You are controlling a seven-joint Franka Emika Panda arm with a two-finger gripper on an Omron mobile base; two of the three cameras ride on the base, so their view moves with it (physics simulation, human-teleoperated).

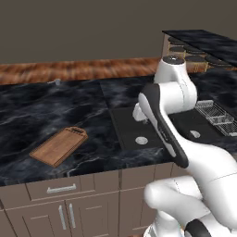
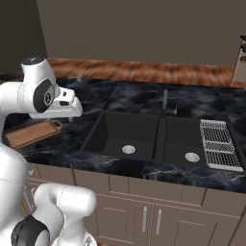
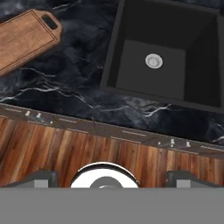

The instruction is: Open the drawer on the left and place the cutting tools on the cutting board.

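The drawer (image 1: 60, 188) sits shut under the counter at the left, its silver bar handle facing out. The cutting tools are hidden. The cutting board (image 1: 59, 146) lies bare on the black marble counter above the drawer, and also shows as the cutting board (image 2: 31, 133) and cutting board (image 3: 24, 39). My gripper (image 3: 111, 179) hangs high over the counter's front edge, between board and sink, looking straight down. It is open, its fingertips (image 3: 38, 178) wide apart with nothing between them. Its hand (image 2: 69, 108) shows beside the arm's elbow.
A black double sink (image 2: 127, 134) is set in the counter right of the board, with a faucet (image 2: 165, 103) behind it and a wire rack (image 2: 218, 144) at its right. Cabinet doors (image 1: 65, 215) stand below the drawer. Wooden floor (image 3: 87, 153) runs before the cabinets.
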